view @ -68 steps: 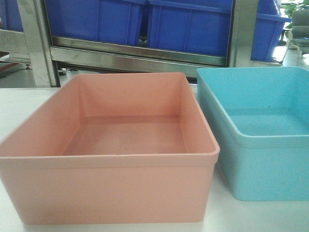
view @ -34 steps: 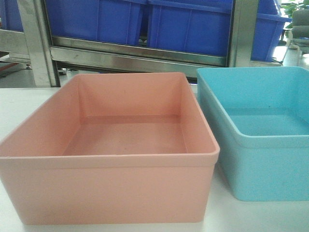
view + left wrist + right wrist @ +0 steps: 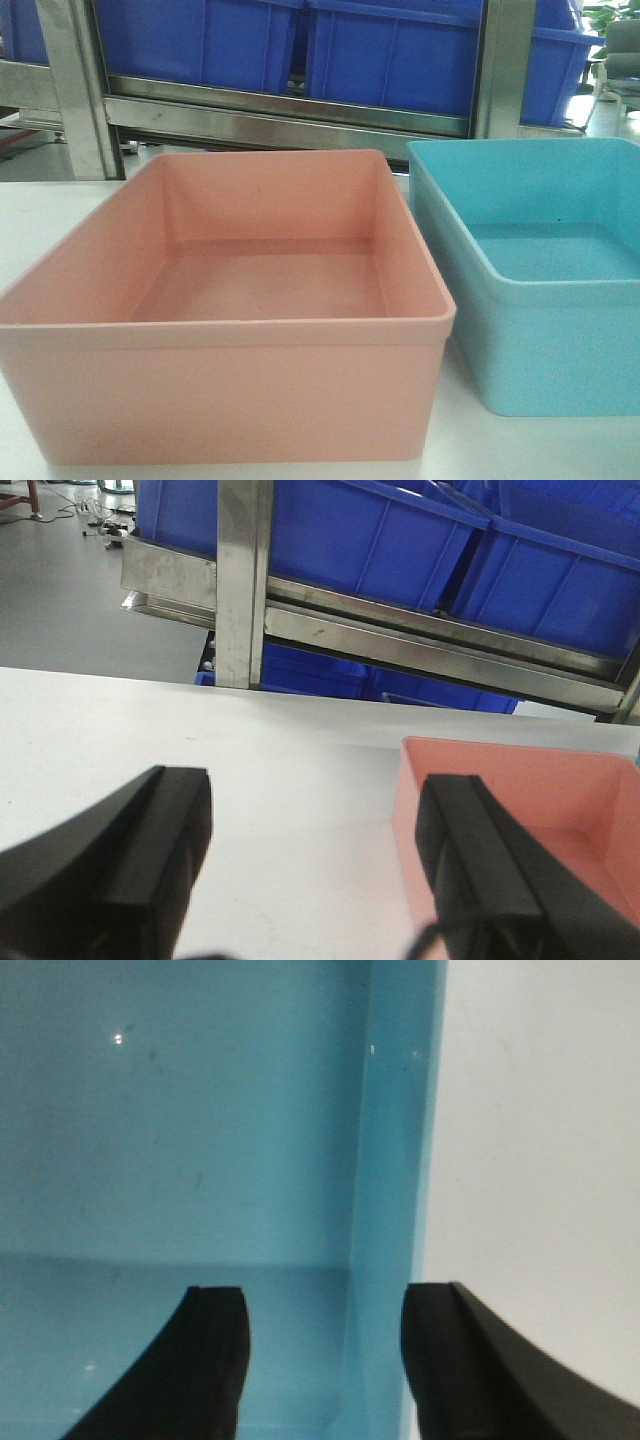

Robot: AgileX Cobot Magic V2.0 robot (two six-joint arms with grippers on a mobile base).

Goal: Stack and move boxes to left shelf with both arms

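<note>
While neither the pink tub (image 3: pixel 230 300) nor the blue tub (image 3: pixel 540 300) has shifted on the bench (image 3: pixel 40 210), side by side before the steel rack (image 3: pixel 290 110), the right tool (image 3: pixel 325 1305) hangs spread astride the blue tub's right wall and the left tool (image 3: pixel 315 820) gapes empty beside the pink one; stacking looks close but not begun.

White table (image 3: pixel 40 220), plain matte top, pink tub (image 3: pixel 230 390) sitting flat on it, front-left, blue tub (image 3: pixel 560 350) just beside on the rt, narrow gap btwn them, both upright w/ open tops
</note>
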